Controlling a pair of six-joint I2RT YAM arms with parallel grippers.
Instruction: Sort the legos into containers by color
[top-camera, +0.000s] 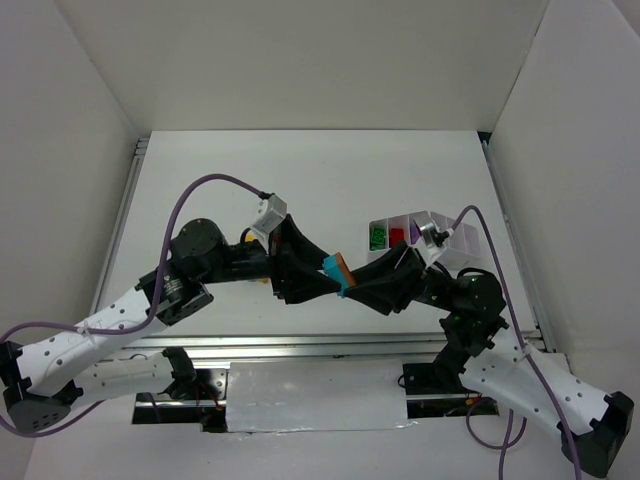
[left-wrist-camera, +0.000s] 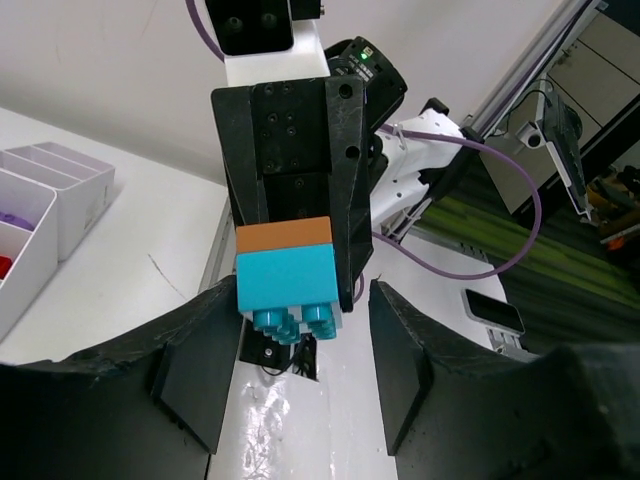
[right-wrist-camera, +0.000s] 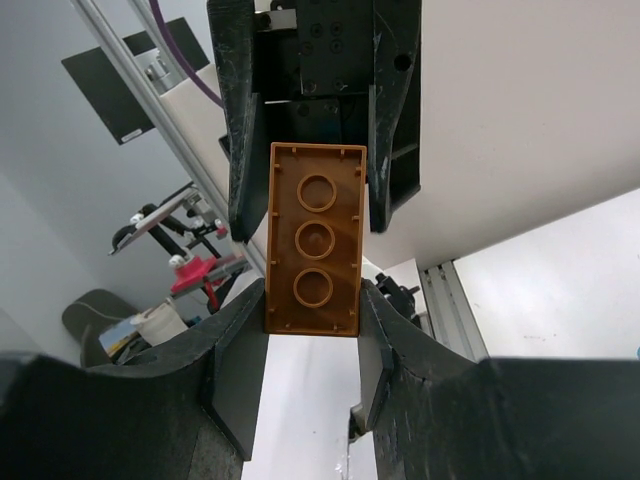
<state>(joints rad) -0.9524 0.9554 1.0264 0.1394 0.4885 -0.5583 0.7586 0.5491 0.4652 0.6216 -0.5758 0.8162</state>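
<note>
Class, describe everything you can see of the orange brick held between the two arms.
The orange brick is a rectangular plastic piece, thinner than the teal brick joined flat against it. Its hollow underside shows three round tubes in a row. It is held in the air above the table, pinched on its long sides by the right gripper. The left gripper flanks the pair; contact there is unclear.

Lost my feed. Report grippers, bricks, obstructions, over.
Right gripper shut on orange brick, teal brick attached. Left gripper open around teal brick. No obstruction seen.
</note>
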